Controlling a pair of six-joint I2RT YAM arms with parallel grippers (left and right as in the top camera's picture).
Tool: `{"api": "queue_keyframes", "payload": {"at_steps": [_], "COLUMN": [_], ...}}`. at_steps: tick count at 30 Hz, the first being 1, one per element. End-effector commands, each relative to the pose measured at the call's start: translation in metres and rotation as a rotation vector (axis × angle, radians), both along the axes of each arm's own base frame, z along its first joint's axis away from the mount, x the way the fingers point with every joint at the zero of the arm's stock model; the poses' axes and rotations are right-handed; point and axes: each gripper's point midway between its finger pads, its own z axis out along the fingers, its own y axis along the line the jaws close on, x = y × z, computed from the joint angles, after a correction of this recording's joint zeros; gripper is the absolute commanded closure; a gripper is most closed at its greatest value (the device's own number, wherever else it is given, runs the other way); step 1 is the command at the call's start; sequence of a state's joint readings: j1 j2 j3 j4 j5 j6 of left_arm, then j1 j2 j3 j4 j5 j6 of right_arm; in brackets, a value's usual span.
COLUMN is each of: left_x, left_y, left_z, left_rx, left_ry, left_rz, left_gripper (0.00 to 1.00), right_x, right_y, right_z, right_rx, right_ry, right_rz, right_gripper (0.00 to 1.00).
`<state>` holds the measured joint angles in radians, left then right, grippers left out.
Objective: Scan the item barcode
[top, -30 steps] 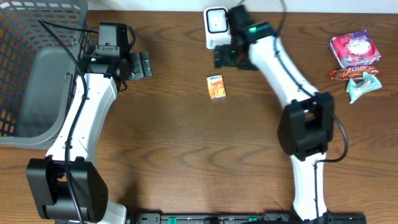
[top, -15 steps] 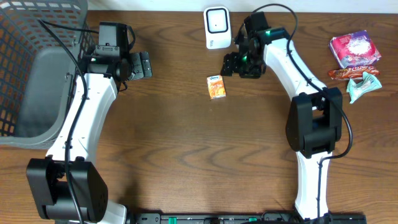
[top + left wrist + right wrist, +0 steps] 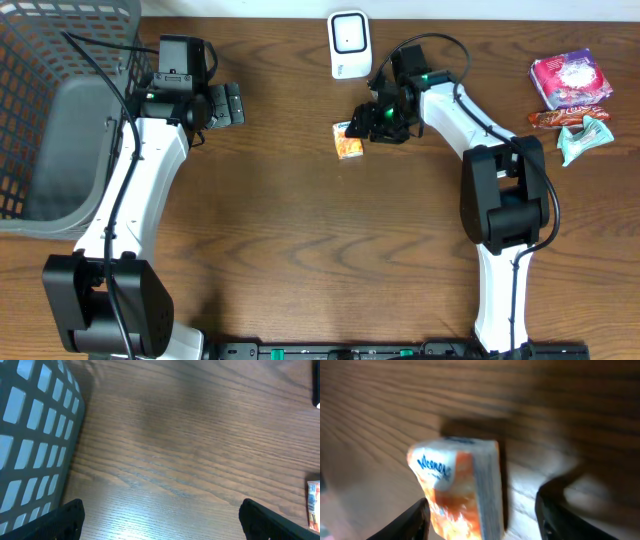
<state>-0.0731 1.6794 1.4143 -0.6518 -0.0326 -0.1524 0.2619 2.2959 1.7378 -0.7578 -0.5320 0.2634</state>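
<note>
Orange-and-white packet (image 3: 348, 139) was straddled by the right gripper (image 3: 364, 122), whose fingers were held apart, one at each side of it, with nothing clamped. In the right wrist view the packet (image 3: 460, 490) was seen between the two dark fingers (image 3: 417, 520), close against one and with a clear gap of table left before the other. A good grasp would be had, it was judged, if the gripper were centred over the packet before the jaws were brought in, so that the light pack would not be pushed sideways or tipped. The pinch was best taken across the narrow sides and kept gentle, since the wrapper looked soft. Both broad faces should be left uncovered, so that the code could be turned toward the white scanner (image 3: 348, 44), which stood near, beyond the packet at the table's far edge. The left gripper (image 3: 225, 103) was held wide apart and empty over the wooden table (image 3: 300, 230) beside the grey basket (image 3: 60, 110), well apart from the packet.

No barcode could be made out in any view, and the face it was printed on could not be told. The right wrist picture was blurred, the blue lettering could not be read, and contact between finger and wrapper could not be settled. In the left wrist view only a sliver of the packet (image 3: 314, 507) was shown, cut off by the right edge.
</note>
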Motion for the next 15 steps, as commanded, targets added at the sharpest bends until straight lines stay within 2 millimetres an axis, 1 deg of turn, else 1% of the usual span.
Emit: {"api": "queue_keyframes", "payload": {"at_steps": [1, 3, 5, 6, 9, 11, 15], "left_x": [-0.001, -0.001, -0.001, -0.001, -0.001, -0.001, -0.001], "left_y": [0.004, 0.004, 0.004, 0.004, 0.004, 0.004, 0.004], "left_z": [-0.004, -0.004, -0.004, -0.004, -0.004, -0.004, -0.004], "left_rx": [0.013, 0.013, 0.014, 0.014, 0.014, 0.013, 0.013], "left_ry": [0.012, 0.012, 0.012, 0.012, 0.013, 0.012, 0.012], "left_rz": [0.002, 0.002, 0.002, 0.001, 0.002, 0.002, 0.002], "left_gripper": [0.02, 0.02, 0.02, 0.02, 0.02, 0.02, 0.02], "right_x": [-0.012, -0.014, -0.014, -0.014, -0.014, -0.016, -0.012], "right_y": [-0.001, -0.002, -0.002, -0.002, -0.002, 0.004, 0.015], "right_z": [-0.016, -0.019, -0.020, -0.020, -0.019, -0.013, 0.014], "right_rx": [0.018, 0.017, 0.016, 0.016, 0.020, 0.075, 0.300], "right_ry": [0.051, 0.056, 0.059, 0.059, 0.075, 0.092, 0.105], "right_rz": [-0.014, -0.016, -0.016, -0.016, -0.038, -0.037, -0.009], "right_gripper": [0.42, 0.51, 0.66, 0.76, 0.89, 0.93, 0.99]}}
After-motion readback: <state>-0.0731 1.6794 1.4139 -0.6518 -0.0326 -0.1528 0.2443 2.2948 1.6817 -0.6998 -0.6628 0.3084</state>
